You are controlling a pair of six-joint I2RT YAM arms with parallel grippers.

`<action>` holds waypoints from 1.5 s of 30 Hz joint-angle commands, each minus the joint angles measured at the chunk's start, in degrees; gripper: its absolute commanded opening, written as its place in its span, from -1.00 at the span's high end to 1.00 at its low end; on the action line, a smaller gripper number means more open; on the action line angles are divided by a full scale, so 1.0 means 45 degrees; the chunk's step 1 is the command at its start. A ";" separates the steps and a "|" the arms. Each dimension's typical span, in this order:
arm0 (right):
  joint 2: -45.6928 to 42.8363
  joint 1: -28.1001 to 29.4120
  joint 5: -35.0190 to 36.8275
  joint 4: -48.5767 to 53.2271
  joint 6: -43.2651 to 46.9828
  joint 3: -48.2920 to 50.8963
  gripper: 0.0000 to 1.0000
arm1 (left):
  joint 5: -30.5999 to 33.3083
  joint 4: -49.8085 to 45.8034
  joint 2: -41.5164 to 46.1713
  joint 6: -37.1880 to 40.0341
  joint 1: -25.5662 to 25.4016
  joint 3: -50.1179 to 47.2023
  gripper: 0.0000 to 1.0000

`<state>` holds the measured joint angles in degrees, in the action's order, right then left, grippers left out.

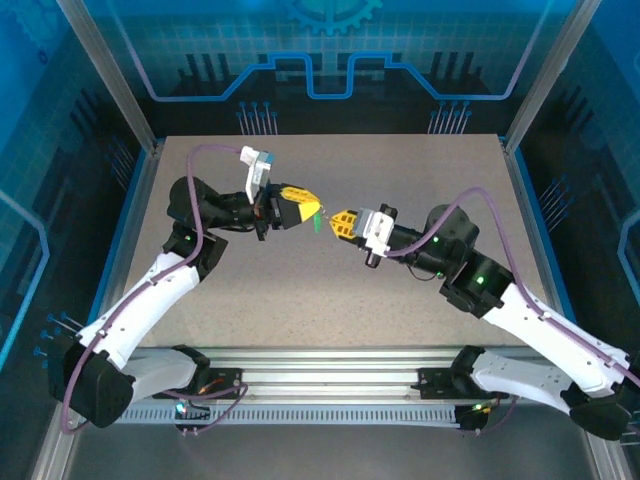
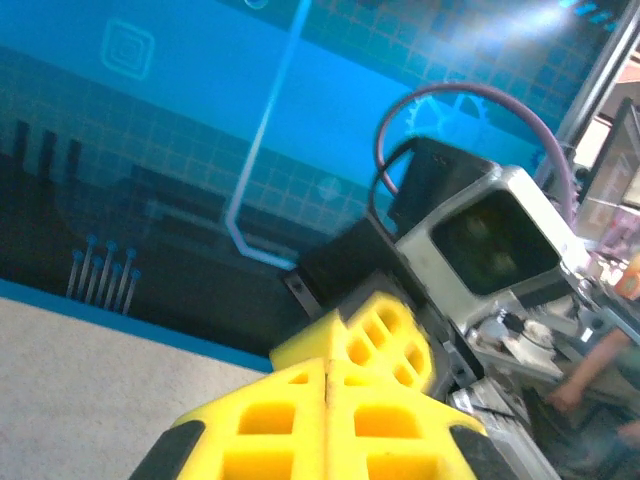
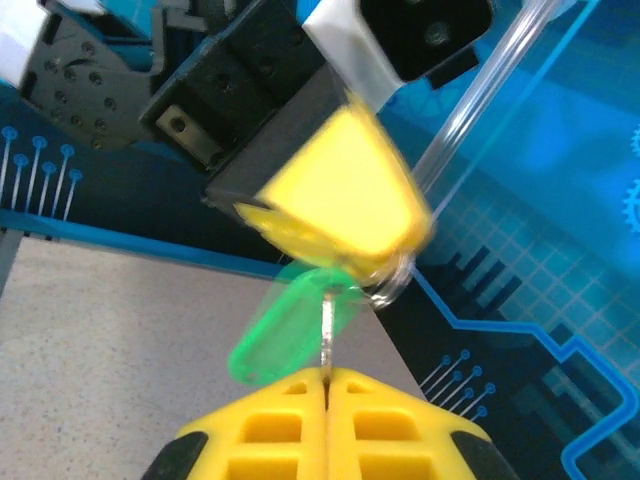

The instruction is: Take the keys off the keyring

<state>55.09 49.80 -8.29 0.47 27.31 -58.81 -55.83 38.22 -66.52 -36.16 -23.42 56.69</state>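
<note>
Here, you see both arms raised over the worktop (image 1: 400, 165) | left end effector (image 1: 312, 209) clenched on the keyring (image 3: 392, 283) | green key (image 3: 285, 325) hanging at that ring, between the two tips | right end effector (image 3: 327, 378) clenched on a thin metal strip (image 3: 327, 322).

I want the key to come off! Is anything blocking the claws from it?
Nothing visible blocks them. The right gripper pinches the metal key, and the left gripper holds the ring.
</note>
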 commanded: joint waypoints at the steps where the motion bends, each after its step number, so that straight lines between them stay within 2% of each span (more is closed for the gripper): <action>1: 0.0467 0.1205 0.1381 0.0389 0.1518 0.0022 1.00 | 0.0926 0.1108 -0.0054 -0.0450 0.0087 -0.0171 1.00; 5: 0.0814 0.1645 0.2961 -0.0144 0.1535 -0.0060 1.00 | 0.1069 0.0142 0.0089 0.0119 -0.0026 -0.0115 1.00; 7: 0.0708 0.1312 0.2191 -0.0089 0.0858 -0.0077 1.00 | 0.1176 -0.0062 0.0237 0.0367 -0.0069 -0.0265 1.00; 10: 0.0632 0.1060 0.2033 0.0371 0.0102 -0.0082 1.00 | 0.1752 -0.1330 0.0622 0.1329 -0.0010 -0.0465 1.00; 15: 0.0129 0.0776 0.2344 0.0965 -0.1421 0.0612 1.00 | 0.3719 -0.4331 0.1576 0.3357 -0.0010 -0.0973 1.00; 19: -0.0635 -0.0331 0.1917 0.0876 -0.3812 0.1785 1.00 | 0.5954 -0.5998 0.2357 0.4034 0.0000 -0.2003 1.00; 25: -0.0936 -0.2320 0.1564 0.0046 -0.7051 0.4147 1.00 | 0.9751 -0.7451 0.2846 0.2755 0.0000 -0.3813 1.00; 31: 0.0183 -0.3821 0.1863 -0.0964 -0.9411 0.5621 1.00 | 1.2169 -0.7608 0.2639 0.1554 -0.0027 -0.5434 1.00; 37: 0.2649 -0.4660 0.2070 -0.2169 -1.0763 0.6049 1.00 | 1.3833 -0.7890 0.1435 0.1135 0.0007 -0.5799 1.00; 45: 0.5841 -0.5322 0.2133 -0.4000 -1.1938 0.5727 1.00 | 1.4277 -0.6782 -0.1191 0.0709 0.0204 -0.5684 1.00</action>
<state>79.13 26.89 0.89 -11.35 -22.85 -32.23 5.76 4.82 -69.58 -31.48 -22.98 31.38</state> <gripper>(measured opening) 0.061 0.053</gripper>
